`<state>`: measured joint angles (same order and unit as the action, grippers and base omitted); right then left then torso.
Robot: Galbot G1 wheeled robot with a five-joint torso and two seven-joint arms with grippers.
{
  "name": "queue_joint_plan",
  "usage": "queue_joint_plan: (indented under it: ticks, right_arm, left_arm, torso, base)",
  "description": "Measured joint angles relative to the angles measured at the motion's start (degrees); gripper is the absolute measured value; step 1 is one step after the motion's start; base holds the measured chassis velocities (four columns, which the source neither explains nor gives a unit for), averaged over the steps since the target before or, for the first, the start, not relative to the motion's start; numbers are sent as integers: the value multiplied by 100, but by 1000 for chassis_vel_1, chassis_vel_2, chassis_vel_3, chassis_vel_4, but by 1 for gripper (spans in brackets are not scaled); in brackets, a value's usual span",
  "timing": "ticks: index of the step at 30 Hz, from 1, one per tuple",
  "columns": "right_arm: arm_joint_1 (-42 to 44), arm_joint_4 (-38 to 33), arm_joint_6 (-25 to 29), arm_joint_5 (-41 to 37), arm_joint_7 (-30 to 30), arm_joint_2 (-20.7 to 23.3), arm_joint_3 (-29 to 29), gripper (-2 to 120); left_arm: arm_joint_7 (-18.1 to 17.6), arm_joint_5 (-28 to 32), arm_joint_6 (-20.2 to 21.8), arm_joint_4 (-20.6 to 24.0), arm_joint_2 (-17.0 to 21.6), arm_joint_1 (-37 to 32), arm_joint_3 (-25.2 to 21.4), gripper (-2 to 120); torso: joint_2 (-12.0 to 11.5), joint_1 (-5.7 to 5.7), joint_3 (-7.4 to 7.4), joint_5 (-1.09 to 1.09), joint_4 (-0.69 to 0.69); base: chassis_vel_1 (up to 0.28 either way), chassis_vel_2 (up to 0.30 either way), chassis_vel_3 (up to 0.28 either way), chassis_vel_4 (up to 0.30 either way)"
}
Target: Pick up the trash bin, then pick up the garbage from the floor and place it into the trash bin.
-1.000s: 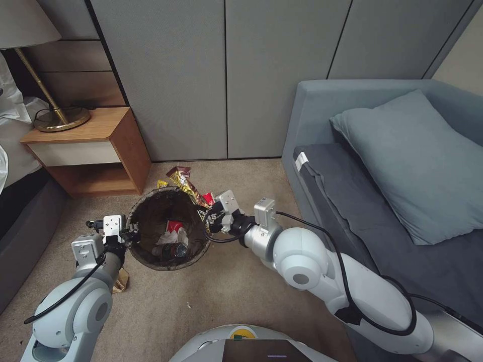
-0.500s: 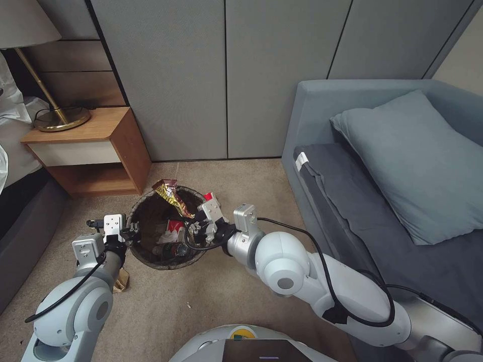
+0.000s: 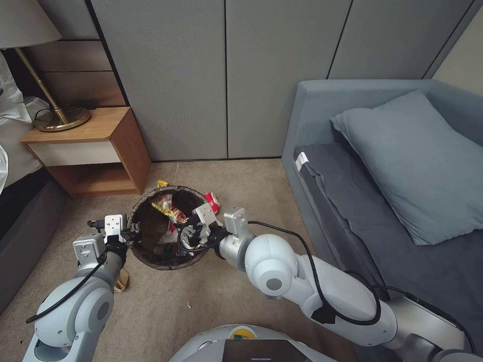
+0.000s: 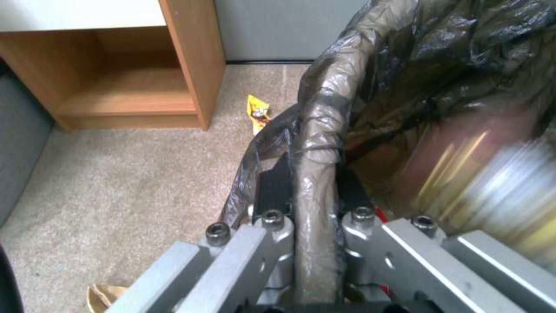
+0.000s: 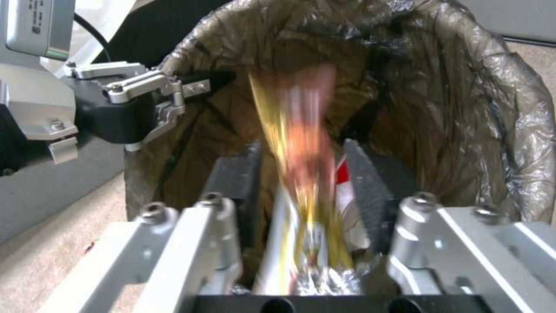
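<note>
Head view: two grippers, one bin (image 3: 149,259).

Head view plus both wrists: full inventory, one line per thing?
trash bin: 1, dark-lined, on carpet by nightstand
foil wrapper: 1, gold-red, over the bin opening
red wrapper: 1, red-white, floor beside bin
yellow packet: 1, floor behind bin
brown paper: 1, floor by left arm
nightstand: 1, wood
lamp: 1, brass base
sofa: 1, grey-blue
pillow: 1, blue
left gripper: clamped on bin rim
right gripper: open, above bin
</note>
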<state>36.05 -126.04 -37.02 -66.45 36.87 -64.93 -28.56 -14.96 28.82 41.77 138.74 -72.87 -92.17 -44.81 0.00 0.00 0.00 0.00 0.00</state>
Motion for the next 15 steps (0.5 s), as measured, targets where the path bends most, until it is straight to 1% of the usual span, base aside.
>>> queue_joint_plan:
  ticks: [2,3,4,5,7,8,9,10,11,12,13,14,15]
  right_arm:
    - [-2,0,0,13,0,-4,-2,46]
    - [-3,-1,0,26,-1,0,-2,53]
    - [-3,-1,0,26,-1,0,-2,53]
    - [-3,-1,0,48,-5,4,-2,57]
    - [4,31,0,195,-45,13,3,68]
    - [4,31,0,195,-45,13,3,68]
    - [12,49,1,249,-61,8,13,73]
    - [16,53,4,272,-64,-2,20,79]
    - [16,53,4,272,-64,-2,20,79]
    - [16,53,5,276,-65,-8,27,82]
    - [4,29,7,276,-65,-16,60,89]
    - [4,29,7,276,-65,-16,60,89]
    - [-6,4,9,274,-66,-18,87,92]
  left_arm:
    - [0,-1,0,2,0,-1,0,3]
    - [0,-2,0,2,1,-1,0,3]
    - [0,-2,0,2,1,-1,0,3]
    - [-1,-3,0,2,1,-2,3,3]
    - [-1,-4,-1,6,1,-8,8,3]
    - [-1,-4,-1,6,1,-8,8,3]
    - [-1,-4,-1,9,2,-9,8,3]
    - [0,-4,-2,10,5,-8,8,3]
    - [0,-4,-2,10,5,-8,8,3]
    - [1,-4,-2,10,6,-7,8,3]
    - [1,-4,-2,10,7,-4,8,3]
    - [1,-4,-2,10,7,-4,8,3]
    - [1,-4,-2,10,7,-3,8,3]
  torso:
    - [0,0,0,0,0]
    - [0,0,0,0,0]
    - [0,0,0,0,0]
    - [0,0,0,0,0]
    - [0,0,0,0,0]
    - [0,0,0,0,0]
    - [0,0,0,0,0]
    - [0,0,0,1,0]
    - [0,0,0,1,0]
    - [0,0,0,0,0]
    - [0,0,0,1,0]
    - [0,0,0,1,0]
    - [0,0,0,1,0]
  base:
    - [0,0,0,0]
    - [0,0,0,0]
    - [0,0,0,0]
    - [0,0,0,0]
    - [0,0,0,0]
    - [0,0,0,0]
    - [0,0,0,0]
    - [0,0,0,0]
    - [0,0,0,0]
    - [0,0,0,0]
    - [0,0,0,0]
    - [0,0,0,0]
    - [0,0,0,0]
